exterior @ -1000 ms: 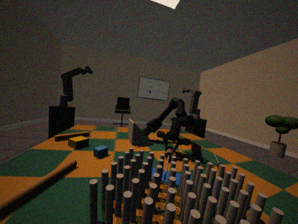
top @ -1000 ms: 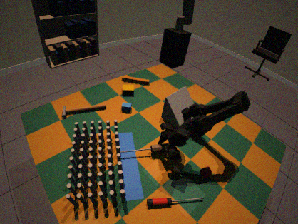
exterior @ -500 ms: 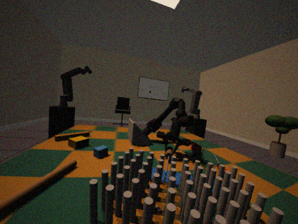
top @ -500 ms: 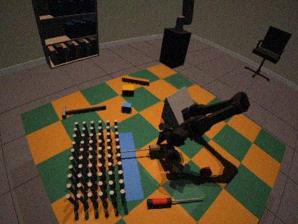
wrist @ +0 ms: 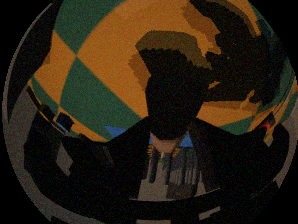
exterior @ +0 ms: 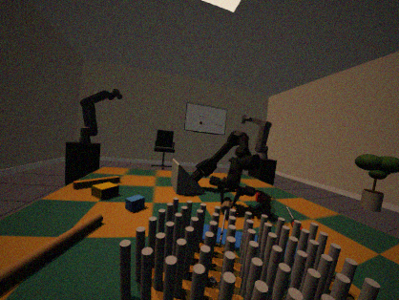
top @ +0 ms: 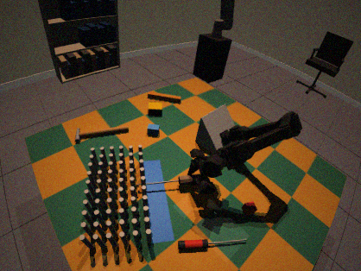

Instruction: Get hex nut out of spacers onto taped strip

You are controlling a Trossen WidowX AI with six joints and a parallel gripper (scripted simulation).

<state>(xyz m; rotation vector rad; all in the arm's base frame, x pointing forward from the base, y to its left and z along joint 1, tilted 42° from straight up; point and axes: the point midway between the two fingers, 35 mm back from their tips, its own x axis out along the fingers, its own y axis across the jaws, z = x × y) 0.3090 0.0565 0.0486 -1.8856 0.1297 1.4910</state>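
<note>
Top view: your gripper is clamped part-open on a thin hook tool reaching at nine o'clock across the taped strip toward the spacers; nut unseen, so next feed the rod between rows

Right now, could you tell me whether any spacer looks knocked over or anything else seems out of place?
Nothing stands out. The spacers all stand upright in even rows. The pincer holds a thin hook tool across the blue strip.

Bookshelf upper left; office chair upper right; black pedestal top centre. Yellow block, blue cube mid-mat; potted plant exterior view's right edge.
</note>
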